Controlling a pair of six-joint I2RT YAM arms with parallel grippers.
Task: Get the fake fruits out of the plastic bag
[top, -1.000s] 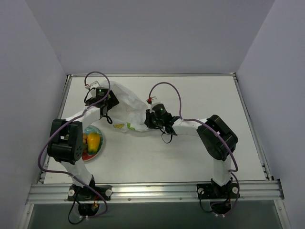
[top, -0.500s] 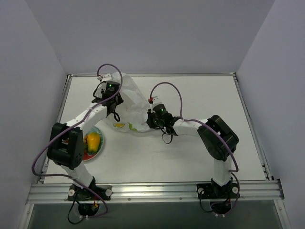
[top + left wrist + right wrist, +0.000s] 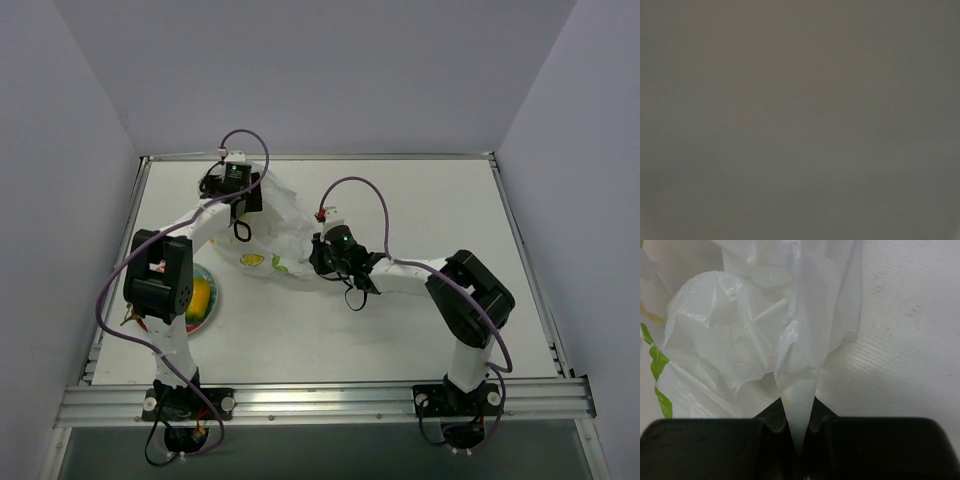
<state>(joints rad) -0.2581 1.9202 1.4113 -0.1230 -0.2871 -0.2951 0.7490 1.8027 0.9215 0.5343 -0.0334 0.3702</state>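
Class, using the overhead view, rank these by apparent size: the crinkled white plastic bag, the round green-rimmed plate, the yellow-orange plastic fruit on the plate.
1. crinkled white plastic bag: largest.
2. round green-rimmed plate, though partly hidden by the left arm.
3. yellow-orange plastic fruit: smallest, on the plate.

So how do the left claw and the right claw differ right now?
The right claw is shut on a fold of the plastic bag; the left claw can't be read, its wrist view being plain grey. The right claw sits at the bag's near right edge, the left claw at its far end. Both are at the bag.
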